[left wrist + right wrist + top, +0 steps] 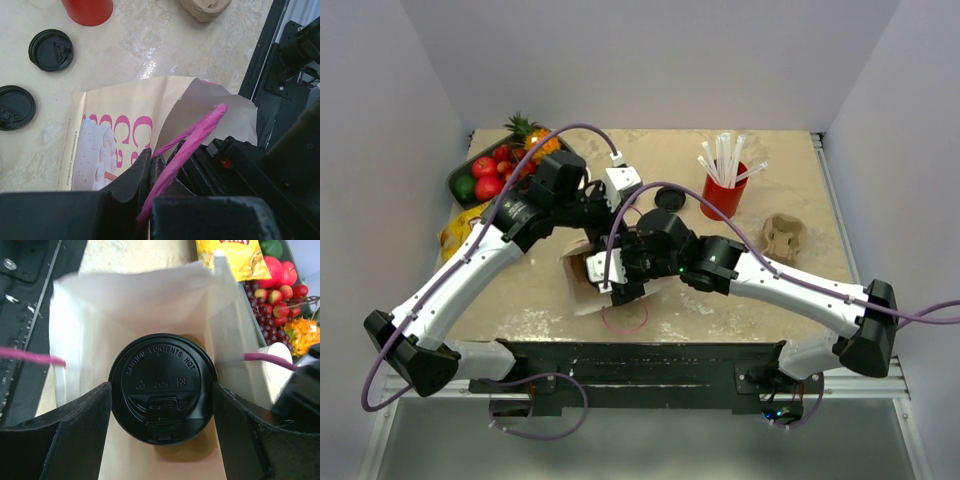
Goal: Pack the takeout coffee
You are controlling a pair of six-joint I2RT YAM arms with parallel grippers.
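Black fingers [75, 435] of the right gripper [161, 387] filled the bottom of the right wrist view, spread wide and pressed against opposite sides of the takeout coffee [162, 407], one finger touching each edge of its black lid [162, 375]. The raised lettering on the lid faced the camera, and the lid hid the cup beneath it, so it was hard to say whether the cup's base rested on the bottom of the bag. The coffee sat inside the open mouth of the paper bag [135, 305], with pale bag walls rising around it on three sides. The left gripper [152, 165] was pinched shut on the bag's upper edge, and the twisted pink handle [195, 135] ran up out from between its fingers. Beyond the bag in the left wrist view lay two spare lids [51, 50] on the table [790, 290], near the red cup [87, 10] and the cardboard carrier [205, 7]. A yellow snack packet [230, 257] and a tray of fruit [280, 295] lay just past the bag's far side in the right wrist view. From above, both arms met over the bag near the table's front edge.
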